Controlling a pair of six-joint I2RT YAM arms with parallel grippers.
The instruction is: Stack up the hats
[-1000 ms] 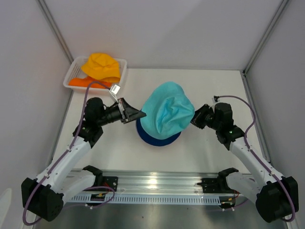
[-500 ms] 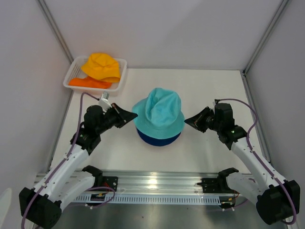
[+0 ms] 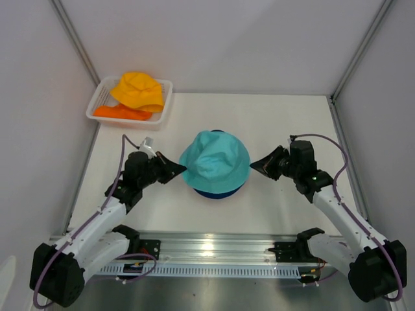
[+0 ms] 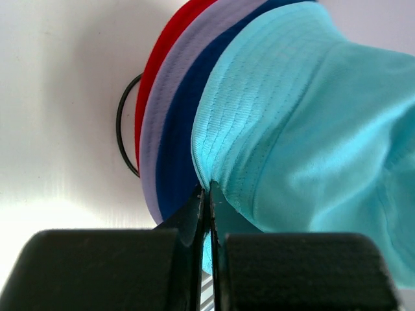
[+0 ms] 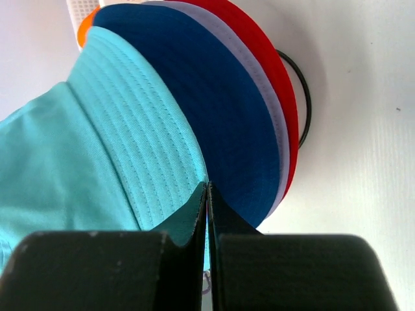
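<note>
A teal hat (image 3: 215,162) sits on top of a stack in the middle of the table, with a dark blue hat (image 3: 219,193) showing under its near brim. My left gripper (image 3: 182,170) is shut on the teal brim's left edge. My right gripper (image 3: 253,163) is shut on its right edge. In the left wrist view the gripper (image 4: 207,192) pinches the teal hat (image 4: 305,129) above the dark blue (image 4: 181,155), lilac (image 4: 154,149) and red (image 4: 162,52) brims. The right wrist view shows its gripper (image 5: 207,188), the teal hat (image 5: 97,149), and the blue (image 5: 194,97) and red (image 5: 272,84) brims.
A yellow hat (image 3: 137,91) lies on an orange hat (image 3: 120,112) in the white basket (image 3: 97,98) at the back left. The black wire stand's ring (image 4: 120,129) shows under the stack, also in the right wrist view (image 5: 305,97).
The teal hat, held up and tilted between both grippers a second ago, has come down flat over the stack. Both grippers moved lower, still on its brim.
</note>
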